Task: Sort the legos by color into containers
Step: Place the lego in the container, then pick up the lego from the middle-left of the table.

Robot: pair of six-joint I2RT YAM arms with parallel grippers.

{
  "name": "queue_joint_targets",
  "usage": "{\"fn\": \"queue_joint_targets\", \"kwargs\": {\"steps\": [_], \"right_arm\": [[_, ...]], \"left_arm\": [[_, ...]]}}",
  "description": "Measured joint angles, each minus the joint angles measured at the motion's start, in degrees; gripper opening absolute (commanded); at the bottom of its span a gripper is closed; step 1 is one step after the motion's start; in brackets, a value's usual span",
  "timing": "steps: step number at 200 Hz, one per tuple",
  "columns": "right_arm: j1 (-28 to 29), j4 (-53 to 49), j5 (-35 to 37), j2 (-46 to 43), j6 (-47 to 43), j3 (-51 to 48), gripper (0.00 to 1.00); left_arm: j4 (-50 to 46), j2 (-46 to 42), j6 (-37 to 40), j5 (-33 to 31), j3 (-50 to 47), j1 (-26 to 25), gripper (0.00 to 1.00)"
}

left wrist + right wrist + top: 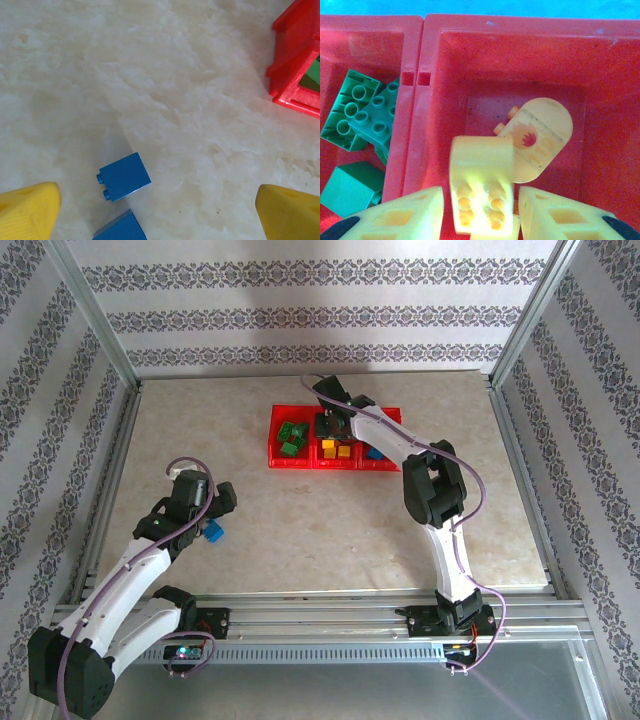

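**Toy bricks:** moulded hard plastic, glossy, boxy, with round studs on one face, in green, blue and yellow-orange. **Handling, as judged:** very light, rigid and not fragile. The smooth sides are apt to slip or twist out of a loose pinch, so they are best taken across two flat opposite walls, low on the body, with the studs left clear. **Location:** green bricks (pixel 365 112) lie tumbled in the left compartment of the red tray (pixel 600 65). A yellow brick (pixel 482 185) sits in the middle compartment, touching or just beside a rounded yellow piece with a small flame mark (pixel 540 137). More blue pieces lie in the right compartment in the overhead view. One blue brick (pixel 124 176) lies on its side on the table (pixel 165 90), studs sideways, well apart from the tray, with a second blue brick (pixel 120 229) just beside it. **Tray:** thin-walled, shallow, glossy red, with slotted dividers between square wells. **Table:** pale, marbled, smooth and matte. **Left tool** (pixel 159 200): yellow fingers spread wide and holding nothing, with the loose blue bricks lying between them nearer the left finger. **Right tool** (pixel 480 200): hangs over the middle well, fingers close on either side of the yellow brick. I cannot tell whether they pinch it or stand just clear.
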Motion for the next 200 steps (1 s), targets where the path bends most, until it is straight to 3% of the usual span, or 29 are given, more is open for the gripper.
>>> {"fn": "queue_joint_targets", "kwargs": {"steps": [110,200], "right_arm": [[-0.5,0.0,-0.7,-1.7,0.1,-1.7,0.59],[-0.2,4.1,0.8,-23.0,2.7,-22.4,0.85]], "left_arm": [[-1.1,3.5,-1.9,1.3,-0.5,0.3,1.00],[-3.0,16.2,-2.1,4.7,2.5,5.1,0.97]]}}
